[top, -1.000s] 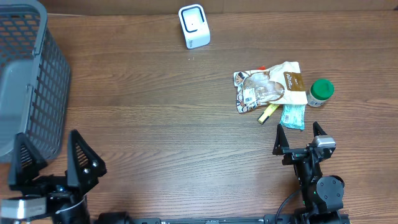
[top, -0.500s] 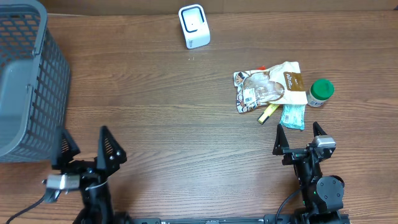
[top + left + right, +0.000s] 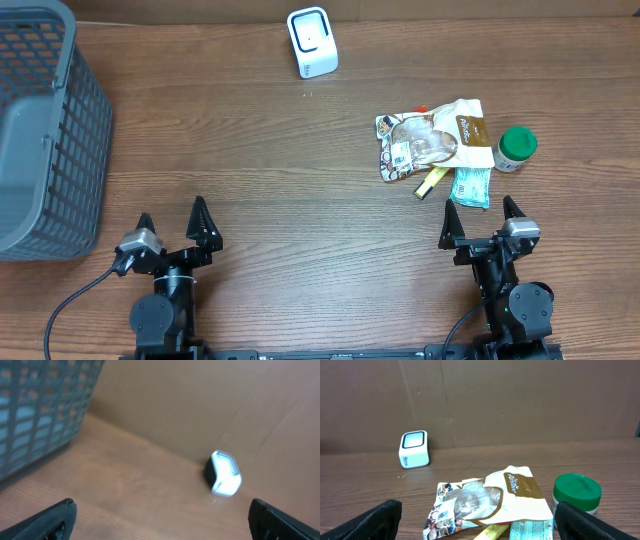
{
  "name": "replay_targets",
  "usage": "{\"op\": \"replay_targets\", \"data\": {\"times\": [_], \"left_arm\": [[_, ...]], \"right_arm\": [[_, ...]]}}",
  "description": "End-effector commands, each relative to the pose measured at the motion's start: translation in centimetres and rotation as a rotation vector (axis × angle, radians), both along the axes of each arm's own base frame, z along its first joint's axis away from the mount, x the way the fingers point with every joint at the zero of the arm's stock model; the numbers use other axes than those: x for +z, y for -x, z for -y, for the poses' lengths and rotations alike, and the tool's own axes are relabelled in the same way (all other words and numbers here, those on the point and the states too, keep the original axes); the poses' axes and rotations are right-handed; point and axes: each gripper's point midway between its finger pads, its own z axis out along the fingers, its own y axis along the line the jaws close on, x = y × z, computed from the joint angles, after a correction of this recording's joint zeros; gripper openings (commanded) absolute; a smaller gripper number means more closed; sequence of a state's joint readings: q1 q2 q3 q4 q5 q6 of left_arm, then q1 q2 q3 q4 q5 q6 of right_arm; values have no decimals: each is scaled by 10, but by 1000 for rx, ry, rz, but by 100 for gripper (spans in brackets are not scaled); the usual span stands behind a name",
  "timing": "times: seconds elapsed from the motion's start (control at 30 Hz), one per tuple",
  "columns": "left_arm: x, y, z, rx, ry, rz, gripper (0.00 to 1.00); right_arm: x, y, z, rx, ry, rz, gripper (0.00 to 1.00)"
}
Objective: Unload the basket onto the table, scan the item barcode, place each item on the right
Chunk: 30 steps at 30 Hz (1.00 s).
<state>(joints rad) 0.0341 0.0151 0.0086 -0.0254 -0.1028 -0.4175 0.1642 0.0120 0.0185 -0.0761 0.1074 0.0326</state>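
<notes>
The items lie in a heap at the right. It holds a brown and white snack pouch (image 3: 432, 140) (image 3: 485, 500) with a barcode label showing, a green-lidded jar (image 3: 516, 148) (image 3: 577, 492), a yellow tube (image 3: 431, 182) and a teal packet (image 3: 470, 187). A white scanner (image 3: 312, 41) (image 3: 414, 449) (image 3: 223, 473) stands at the far edge. My right gripper (image 3: 480, 207) (image 3: 478, 510) is open just in front of the heap, touching nothing. At the front left my left gripper (image 3: 171, 212) (image 3: 161, 515) is open and empty, facing the scanner.
A grey mesh basket (image 3: 45, 130) (image 3: 40, 405) stands at the far left of the wooden table (image 3: 260, 170). A brown cardboard wall (image 3: 520, 400) backs the table behind the scanner.
My left arm has swung from the bottom left corner to the right and now sits low at the front edge. The right arm and the items have not moved.
</notes>
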Motion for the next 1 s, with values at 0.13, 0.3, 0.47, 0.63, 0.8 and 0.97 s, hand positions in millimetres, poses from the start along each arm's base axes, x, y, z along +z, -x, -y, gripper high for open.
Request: {"op": "replay_targets", "data": {"times": [0.13,0.3,0.47,0.63,0.8,0.97], "left_arm": [[-9,2,-5,18,-301,-77,100],[-9,2,-5,13,-384,-89,100],[-8,2,-5,14,-384,-89,100],[-9,2,-5,14,-384,-90,100],[-9,2,-5,14,-384,-90,100],[-9,2,-5,14,-384,-91,100]], "right_arm": [[-2,0,0,1,3,2,100],[-3,0,0,1,4,1,100],[-3,0,0,1,4,1,100],[-3,0,0,1,4,1,100],[-3,0,0,1,4,1,100],[-3,0,0,1,4,1,100]]}}
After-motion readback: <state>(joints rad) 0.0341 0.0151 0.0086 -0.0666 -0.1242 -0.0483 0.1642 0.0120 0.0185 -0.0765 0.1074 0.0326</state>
